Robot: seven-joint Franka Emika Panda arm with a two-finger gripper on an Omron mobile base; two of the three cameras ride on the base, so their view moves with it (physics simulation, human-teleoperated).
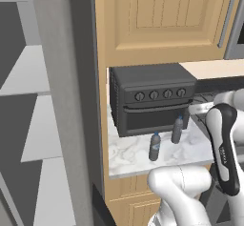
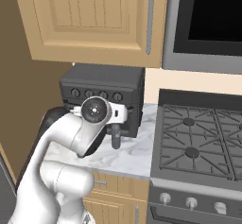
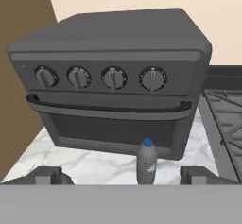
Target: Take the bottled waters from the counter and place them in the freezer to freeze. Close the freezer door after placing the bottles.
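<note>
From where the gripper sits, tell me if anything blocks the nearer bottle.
Nothing visible does. The open gripper faces the translucent blue-capped water bottle directly, bare white marble counter around it; the dark grey toaster oven stands behind.

two bottled waters [image 1: 154, 147] [image 1: 177, 130] stand on the counter [image 1: 131, 158] before the toaster oven [image 1: 151, 97]

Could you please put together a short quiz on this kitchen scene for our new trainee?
1. How many bottled waters stand on the counter?
2. True or false: the claw holds a bottle.
3. What stands directly behind the bottles: A) a kettle, B) the toaster oven, C) a pan?

Key: 1. Two, both upright. 2. False; it is open, with nothing between its tips. 3. B.
</note>
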